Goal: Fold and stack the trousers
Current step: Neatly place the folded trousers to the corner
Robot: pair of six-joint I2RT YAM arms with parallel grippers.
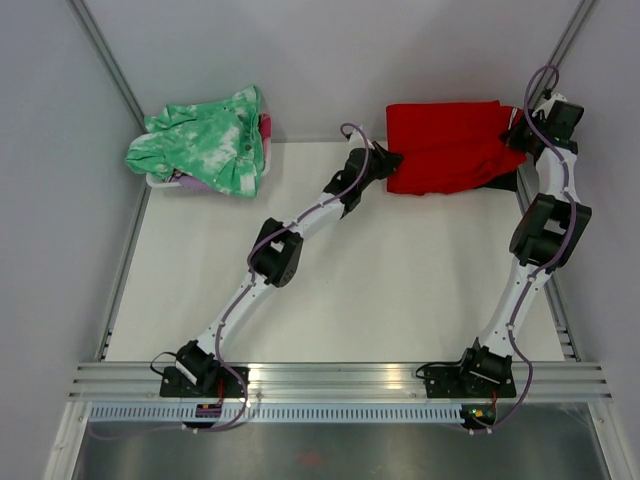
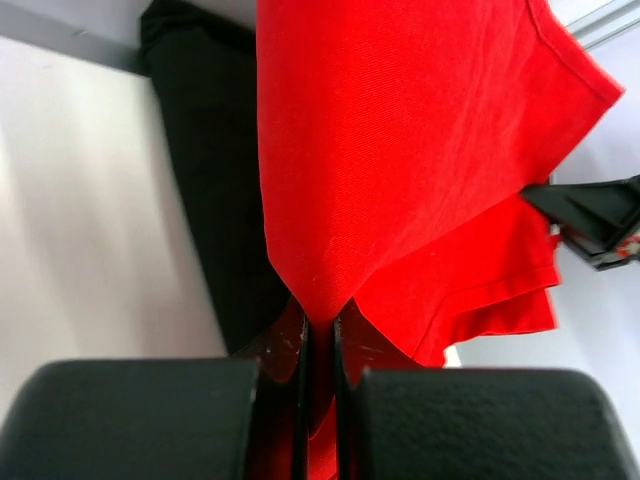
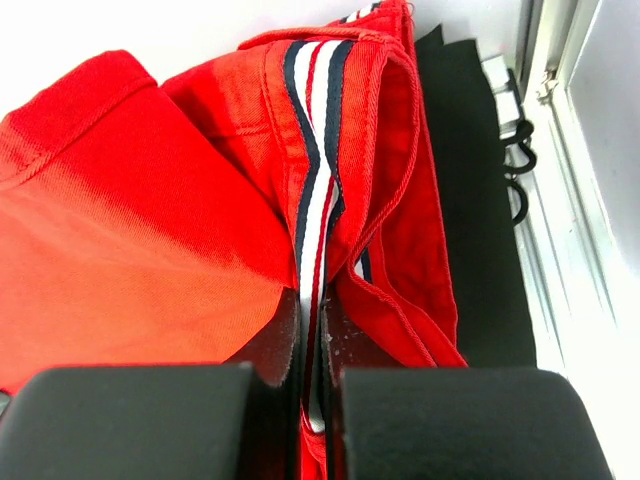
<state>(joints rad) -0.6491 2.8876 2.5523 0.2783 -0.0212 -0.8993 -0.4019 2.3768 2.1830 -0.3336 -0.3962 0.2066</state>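
Near edge of counter [image 1: 350, 290]: both arm bases are bolted here. The middle of the counter shows only the two arms crossing it.

Left arm runs diagonally from the near-left toward the far edge. Right arm runs up along the right edge to the far-right corner.

Left gripper [image 2: 320, 322]: jaws closed almost to touching, with a fold of red fabric pinched between them. It holds the left side of the bundle.

Right gripper [image 3: 315, 325]: jaws likewise nearly closed, clamped on the striped waistband trim [image 3: 315, 200]. It holds the right side.

Trousers [image 1: 450, 145]: a folded red bundle at the far-right corner, spanned between the two grippers. The overhead view cannot show whether it is fully set down or slightly lifted.

Black cloth [image 2: 215, 200]: lies folded under and beside the trousers, at the same corner. Judgement: it is the base of the stack, which explains why the bundle is carried here.

Judgement: a grip on each side keeps the fold from falling open during placement. The fold looks done; releasing remains.

Green-and-white garment [image 1: 205, 140]: heaped at the far-left corner, well apart from both grippers.
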